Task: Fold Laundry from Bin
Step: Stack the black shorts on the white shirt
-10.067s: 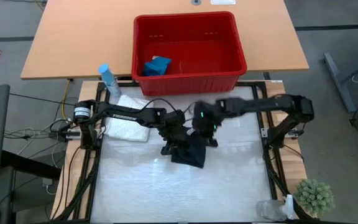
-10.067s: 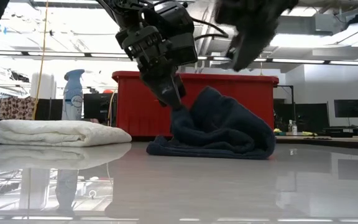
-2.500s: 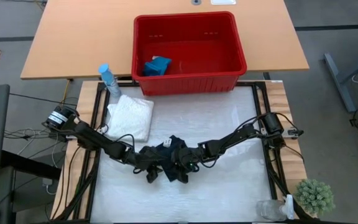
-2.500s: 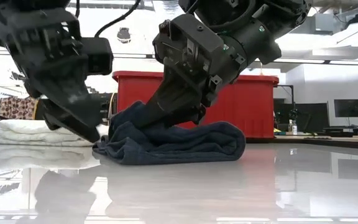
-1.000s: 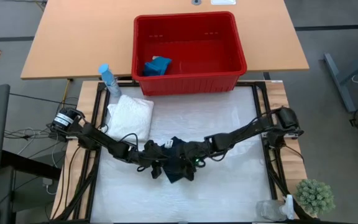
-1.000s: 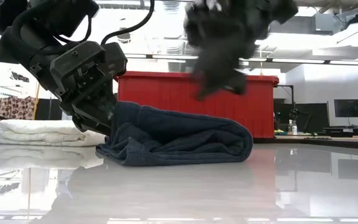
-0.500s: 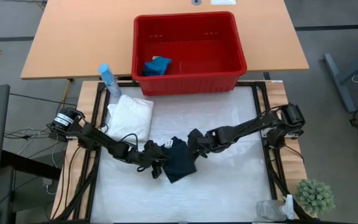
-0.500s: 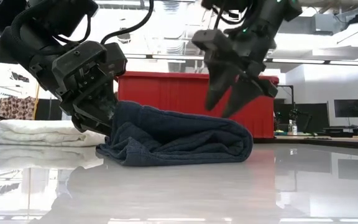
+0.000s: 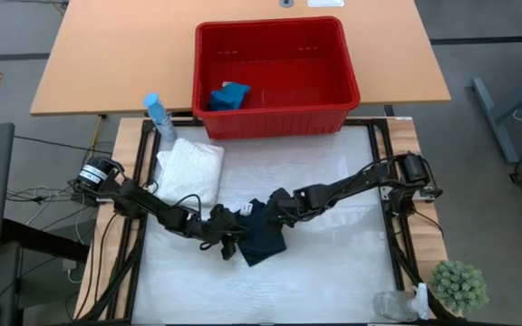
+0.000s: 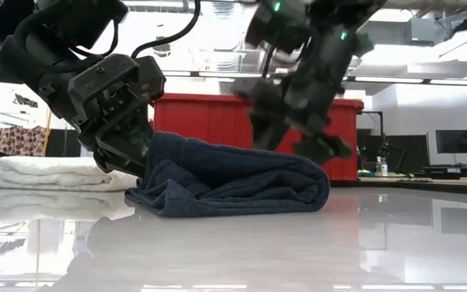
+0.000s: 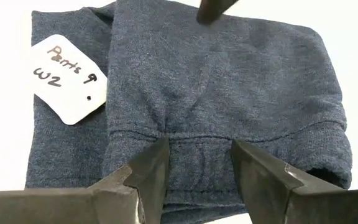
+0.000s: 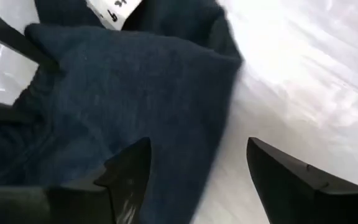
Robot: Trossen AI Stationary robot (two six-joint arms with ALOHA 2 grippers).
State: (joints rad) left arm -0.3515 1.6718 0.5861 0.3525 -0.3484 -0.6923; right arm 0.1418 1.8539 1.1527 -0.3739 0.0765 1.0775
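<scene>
since a second ago the right gripper (image 10: 298, 134) has let go, jaws apart, above the folded navy cloth (image 9: 261, 237) mid-table, left gripper (image 11: 194, 165) part open at its hem; white cloth (image 9: 191, 170) folded, teal cloth (image 9: 228, 95) left in the bin (image 9: 352, 86).

My two grippers, left (image 9: 231, 243) and right (image 9: 277, 201), share the table with three cloths — navy (image 9: 261, 234), white (image 9: 189, 171), teal (image 9: 228, 95) — one red bin (image 9: 275, 113), two spray bottles (image 9: 159, 116).

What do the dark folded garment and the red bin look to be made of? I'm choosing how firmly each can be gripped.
The dark folded garment: apparently soft knit fleece or jersey, matte heathered navy, with a stitched seam and a gathered band. The red bin: seemingly rigid moulded plastic, smooth and slightly glossy, with a rolled rim and small slots in its walls.
</scene>
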